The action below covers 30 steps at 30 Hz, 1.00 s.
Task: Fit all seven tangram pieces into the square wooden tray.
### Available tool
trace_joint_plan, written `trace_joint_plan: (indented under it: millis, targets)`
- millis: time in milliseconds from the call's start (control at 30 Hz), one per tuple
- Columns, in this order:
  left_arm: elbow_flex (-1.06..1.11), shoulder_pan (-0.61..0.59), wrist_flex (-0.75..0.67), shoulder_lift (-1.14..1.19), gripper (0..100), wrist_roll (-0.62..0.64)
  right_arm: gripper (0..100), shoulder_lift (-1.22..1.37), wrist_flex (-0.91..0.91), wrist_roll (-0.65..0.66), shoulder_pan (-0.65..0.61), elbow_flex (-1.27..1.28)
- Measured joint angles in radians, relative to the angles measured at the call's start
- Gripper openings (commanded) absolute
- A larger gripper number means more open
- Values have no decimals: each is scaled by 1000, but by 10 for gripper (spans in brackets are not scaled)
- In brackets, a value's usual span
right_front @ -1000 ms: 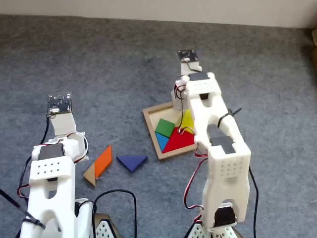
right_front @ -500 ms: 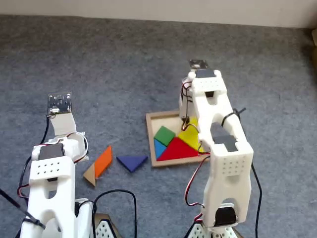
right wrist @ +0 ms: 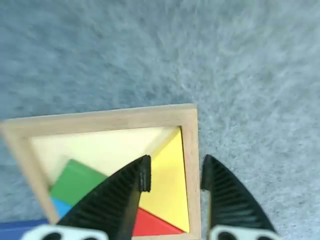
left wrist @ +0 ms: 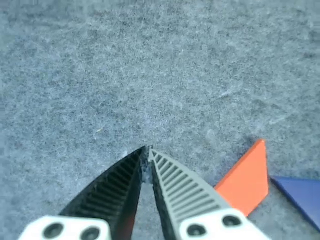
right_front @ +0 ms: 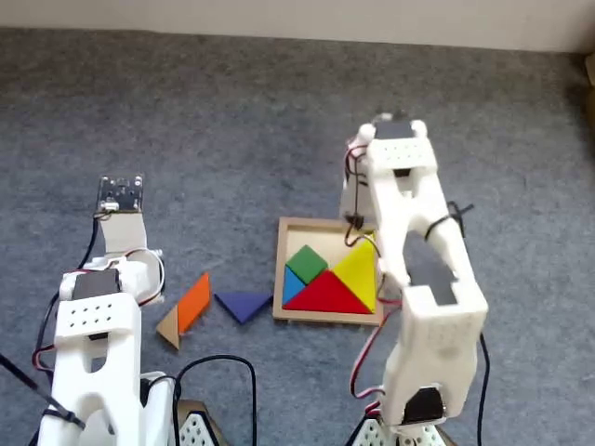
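Tabletop [right_front: 186,121] surface is a grey, short-pile, carpet-like fabric, mottled with lighter flecks, and the fibrous weave is plain in both wrist views. A pale off-white band [right_front: 279,17] runs along the far edge; wall or board, cannot tell. A dark brownish shape [right_front: 589,84] sits at the far right edge, unidentifiable. Light is even and diffuse, with soft shadows.

Tray [right_front: 280,269] corner under right arm [right_front: 400,177]

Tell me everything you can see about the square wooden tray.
The tray is a square of pale wood with a raised rim, lying flat on the grey carpet. A green piece, blue piece, red piece and yellow piece fill its near part; the rest is bare floor. The right end effector, open, straddles one rim wall.
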Motion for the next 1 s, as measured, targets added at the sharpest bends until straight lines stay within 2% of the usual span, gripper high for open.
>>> trace_joint_plan:
  millis: [133, 233, 400, 600, 733, 1000]
  targets:
    - [-17, 0, 5, -3, 104, -58, 259, -146, 34, 18, 17, 46]
    - [-80, 0, 61, -3, 178, -66, 259, -247, 37, 61, 58, 123]
    - [-221, 54, 198, -3, 149, -107, 259, -445, -8, 146, 181, 330]
    - [-344, 204, 338, -3, 151, -190, 259, -733, -190, 241, 273, 727]
    - [-358, 285, 377, -3, 151, -210, 259, -942, -307, 281, 311, 994]
    - [-359, 296, 437, 107, 152, -212, 259, -1229, -488, 322, 313, 1404]
